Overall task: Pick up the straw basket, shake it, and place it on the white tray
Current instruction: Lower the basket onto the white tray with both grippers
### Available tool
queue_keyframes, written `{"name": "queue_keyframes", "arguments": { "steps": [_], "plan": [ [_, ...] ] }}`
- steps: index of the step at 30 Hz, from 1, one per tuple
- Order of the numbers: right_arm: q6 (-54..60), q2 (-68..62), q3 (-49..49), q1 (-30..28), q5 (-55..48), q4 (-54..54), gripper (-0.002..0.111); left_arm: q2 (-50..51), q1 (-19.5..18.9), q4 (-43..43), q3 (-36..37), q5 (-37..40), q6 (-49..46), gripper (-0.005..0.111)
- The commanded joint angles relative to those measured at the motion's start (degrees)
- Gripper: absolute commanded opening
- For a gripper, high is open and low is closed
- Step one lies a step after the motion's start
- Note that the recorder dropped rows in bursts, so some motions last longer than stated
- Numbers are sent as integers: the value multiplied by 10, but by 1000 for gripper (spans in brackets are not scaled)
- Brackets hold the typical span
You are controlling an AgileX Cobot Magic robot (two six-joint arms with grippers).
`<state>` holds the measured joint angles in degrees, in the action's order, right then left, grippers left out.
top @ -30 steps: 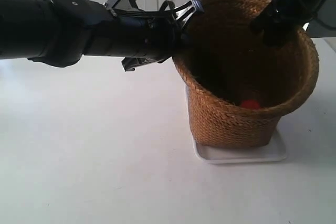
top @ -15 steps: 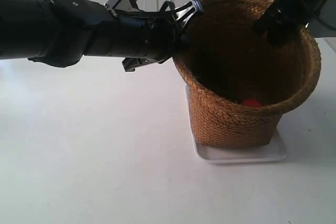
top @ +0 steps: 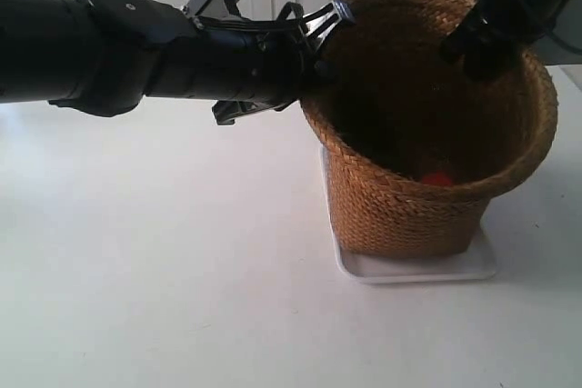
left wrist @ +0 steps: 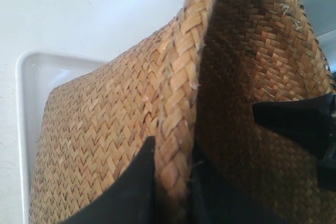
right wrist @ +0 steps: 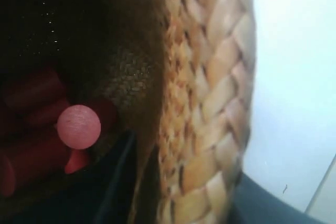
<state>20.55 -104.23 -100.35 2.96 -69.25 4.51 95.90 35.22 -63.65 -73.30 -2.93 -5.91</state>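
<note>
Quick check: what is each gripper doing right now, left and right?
Left gripper: closed on the straw basket rim.
Right gripper: closed on the straw basket rim too.

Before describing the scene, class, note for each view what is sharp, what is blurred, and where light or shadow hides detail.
Exterior view: the straw basket shows sharp outer weave but a shadowed inside; the white tray nearly merges with the bright table. Left wrist view: weave crisp, tray washed out. Right wrist view: rim out of focus; inside nearly black, red things blurred.
</note>
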Motion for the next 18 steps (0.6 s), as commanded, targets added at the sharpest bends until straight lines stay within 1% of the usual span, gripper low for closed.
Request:
{"name": "queue_keyframes", "arguments": {
  "steps": [1, 5, 9, 18],
  "plan": [
    [0, 1, -3, 3, 3, 1, 0, -11, 9, -27, -14, 26, 12, 0],
    [0, 2, -3, 3, 7, 11, 0, -11, 9, -27, -14, 26, 12, 0],
    [0, 2, -3, 3, 4, 43, 0, -11, 9, -27, -14, 26, 12, 0],
    [0, 3, -3, 3, 14, 45, 0, -11, 9, -27, -14, 16, 12, 0]
  ]
}}
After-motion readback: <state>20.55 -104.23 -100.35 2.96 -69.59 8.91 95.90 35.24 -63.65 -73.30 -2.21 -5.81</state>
